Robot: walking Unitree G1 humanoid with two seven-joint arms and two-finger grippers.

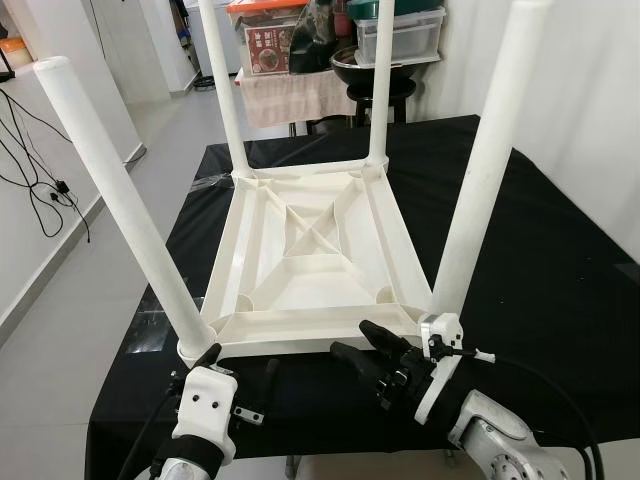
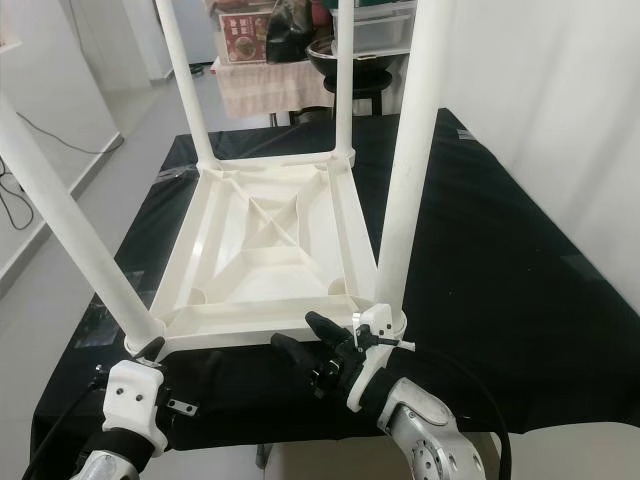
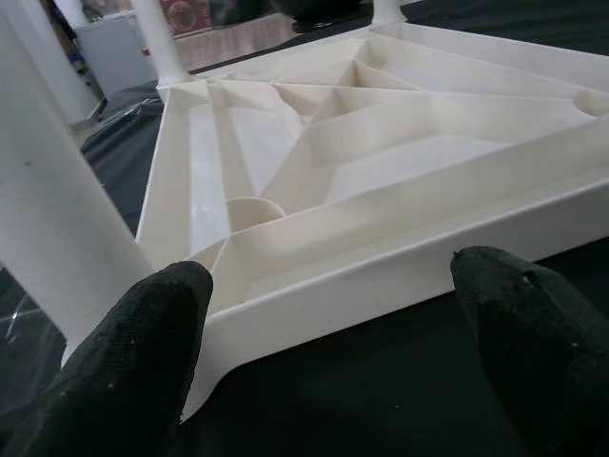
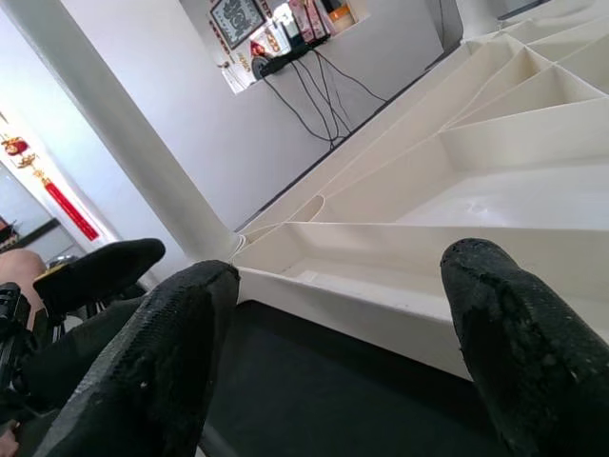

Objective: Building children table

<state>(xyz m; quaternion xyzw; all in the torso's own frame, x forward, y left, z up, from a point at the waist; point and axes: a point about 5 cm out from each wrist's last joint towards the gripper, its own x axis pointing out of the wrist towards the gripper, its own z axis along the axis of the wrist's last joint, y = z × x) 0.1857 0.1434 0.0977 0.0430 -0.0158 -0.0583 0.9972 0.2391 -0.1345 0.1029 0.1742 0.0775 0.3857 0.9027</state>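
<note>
A white plastic children's table (image 1: 310, 240) lies upside down on a black cloth, its ribbed underside up. All of its legs stand in the corners, among them the near-left leg (image 1: 120, 200) and the near-right leg (image 1: 485, 170). My left gripper (image 1: 240, 365) is open just in front of the near rim by the near-left corner; its fingers (image 3: 124, 371) are spread with the rim (image 3: 381, 276) just ahead of them. My right gripper (image 1: 367, 347) is open at the near rim close to the near-right leg, with its fingers (image 4: 523, 343) spread before the rim (image 4: 381, 286). Neither holds anything.
The black-covered worktable (image 1: 560, 260) extends to the right and behind. Beyond it stand a stool with a dark bowl (image 1: 365, 65) and stacked storage boxes (image 1: 270, 35). Cables (image 1: 40, 190) hang down the wall at the left. A white wall runs along the right.
</note>
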